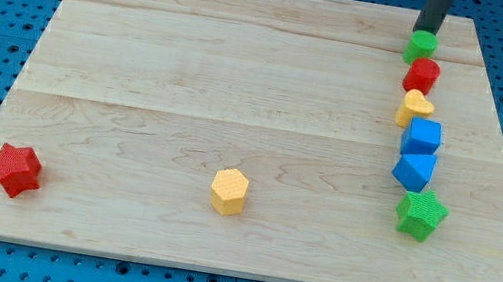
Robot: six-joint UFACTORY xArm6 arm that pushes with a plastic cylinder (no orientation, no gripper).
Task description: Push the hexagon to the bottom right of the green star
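Observation:
The yellow hexagon (229,191) lies low on the wooden board (192,71), near the middle. The green star (420,212) lies far to its right, at the foot of a column of blocks. My tip (424,31) is at the view's top right, touching the top of a green round block (420,47). It is far from the hexagon and well above the green star.
Below the green round block run a red round block (422,76), a yellow heart (415,108), a blue cube (423,137) and a blue wedge-like block (415,170). A red star (14,169) lies at the bottom left corner.

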